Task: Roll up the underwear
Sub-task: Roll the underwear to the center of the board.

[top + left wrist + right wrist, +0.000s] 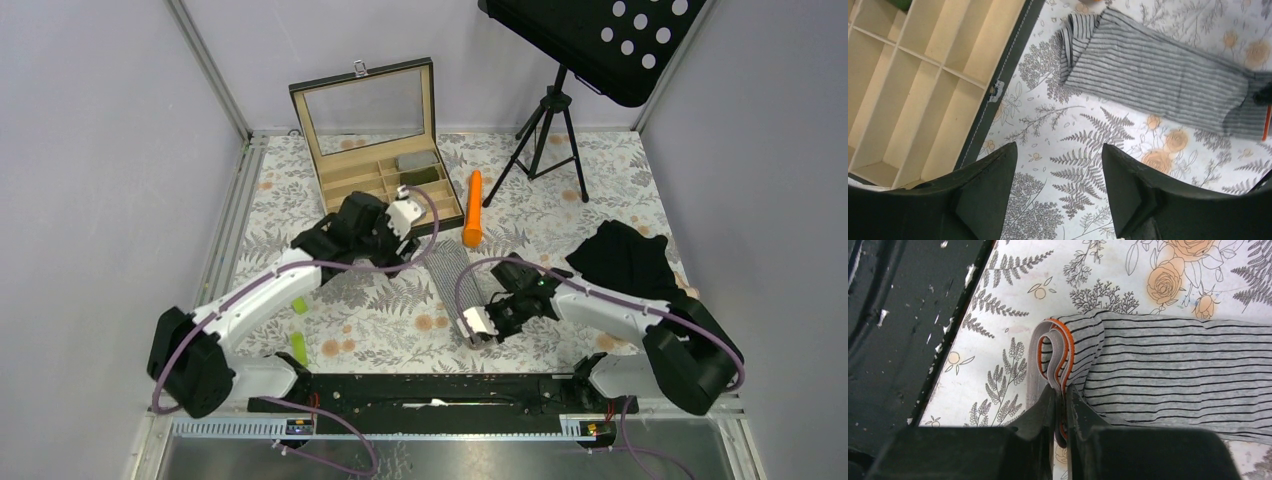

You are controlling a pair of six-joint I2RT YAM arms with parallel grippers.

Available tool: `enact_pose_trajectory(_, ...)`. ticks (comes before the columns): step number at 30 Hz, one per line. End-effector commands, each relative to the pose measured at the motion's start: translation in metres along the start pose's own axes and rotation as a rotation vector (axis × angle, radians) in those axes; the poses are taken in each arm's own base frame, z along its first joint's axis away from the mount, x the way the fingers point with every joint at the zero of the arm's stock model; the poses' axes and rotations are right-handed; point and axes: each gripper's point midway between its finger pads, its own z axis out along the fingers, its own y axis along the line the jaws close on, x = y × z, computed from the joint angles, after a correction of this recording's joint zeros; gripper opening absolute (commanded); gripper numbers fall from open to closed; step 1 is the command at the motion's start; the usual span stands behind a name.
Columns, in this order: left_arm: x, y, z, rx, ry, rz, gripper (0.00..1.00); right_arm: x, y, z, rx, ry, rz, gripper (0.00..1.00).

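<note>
At 8 o'clock on the desk (380, 320) lie two small green pieces (298, 347), which are no part of this job. Behind them, at 11 o'clock, the wooden box (372, 165) stands with its lid up.

My left fingers (990, 187) are spread wide and hold nothing. They hang over bare floral cloth just beside the box's dark front edge. From that wrist, the striped underwear (1158, 70) lies at 1 o'clock, folded into a long flat strip with its far end loosely doubled.

That strip runs down the middle of the desk from 12 toward 6 o'clock, and the orange stick (473, 208) lies just beyond its far end. At the near end, my right fingers (1083, 422) are squeezed narrow on the orange-trimmed waistband, which curls up in a loop between them.

I judge that the roll is only just starting: one end is gripped and lifted, and nothing is wound yet. The next move calls for tipping that pinched band over onto the strip and turning it toward 12 o'clock, keeping the edges square. My left fingers should come down on the far end so the cloth cannot slide.

The black underwear (625, 260) sits heaped at 3 o'clock, well apart and not yet rolled.
</note>
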Motion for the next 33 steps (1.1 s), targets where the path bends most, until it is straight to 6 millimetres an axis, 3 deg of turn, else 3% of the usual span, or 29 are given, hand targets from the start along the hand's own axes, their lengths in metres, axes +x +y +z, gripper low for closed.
enact_pose_trajectory(1, 0.001, -0.015, -0.022, 0.072, -0.142, 0.215, 0.68, -0.007, 0.005, 0.005, -0.098, 0.013, 0.220, 0.05)
enact_pose_trajectory(2, 0.011, -0.019, -0.023, 0.087, -0.161, 0.264, 0.68, -0.013, -0.003, 0.003, -0.106, 0.007, 0.268, 0.04)
enact_pose_trajectory(6, 0.023, -0.040, -0.035, 0.154, -0.262, 0.467, 0.68, -0.027, 0.000, 0.008, -0.253, -0.001, 0.499, 0.04)
enact_pose_trajectory(12, 0.045, -0.105, -0.025, 0.379, -0.313, 0.662, 0.68, -0.032, 0.000, 0.015, -0.418, -0.033, 0.790, 0.03)
enact_pose_trajectory(20, 0.037, -0.167, 0.011, 0.539, -0.387, 0.584, 0.69, -0.017, -0.023, 0.021, -0.469, -0.064, 0.994, 0.02)
enact_pose_trajectory(27, 0.050, -0.195, 0.032, 0.622, -0.386, 0.575, 0.70, -0.010, -0.023, 0.026, -0.531, -0.053, 1.047, 0.02)
enact_pose_trajectory(33, 0.068, -0.204, 0.052, 0.670, -0.311, 0.572, 0.69, -0.005, -0.027, 0.027, -0.536, -0.053, 1.085, 0.02)
